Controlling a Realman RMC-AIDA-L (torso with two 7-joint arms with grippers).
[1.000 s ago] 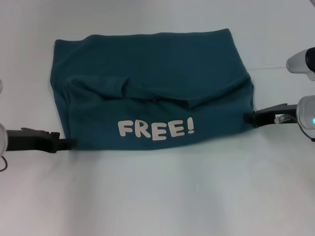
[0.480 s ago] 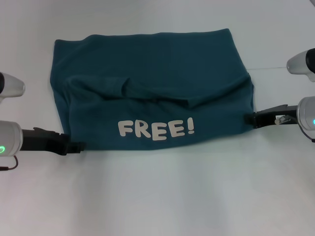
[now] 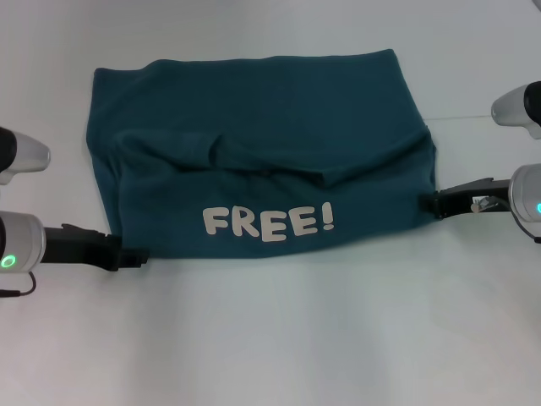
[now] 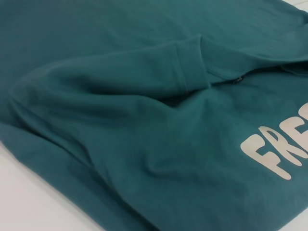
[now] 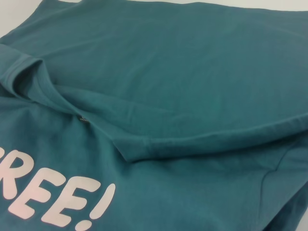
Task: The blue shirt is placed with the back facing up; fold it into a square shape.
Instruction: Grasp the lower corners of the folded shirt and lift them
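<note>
**Blue shirt half-folded, both grippers at its near corners**

Blue shirt lies on white table, centre of head view, spread wide side to side. Near portion is doubled over the far portion, so cream "FREE!" lettering faces up along the near band, at about 6 o'clock on the shirt. Far half shows plain teal fabric. Loose ridge of folds runs across the middle between the two layers, with a sleeve cuff lying along that ridge in the left wrist view. Far edge is fairly straight; right side bulges out slightly.

Left gripper comes in low from 9 o'clock, tip touching the shirt's near-left corner at roughly 7 o'clock of the garment. Cannot tell how far its claw is open, or whether it has hold of cloth; the tip is dark against the fabric edge.

Right gripper comes in from 3 o'clock, tip at the shirt's right edge, about 4 o'clock of the garment. Cannot tell its opening or grasp either.

Both wrist views are filled with the shirt; neither shows that arm's own claw. Right wrist view shows "FREE!" partly cut off and a folded hem crossing the frame.
</note>
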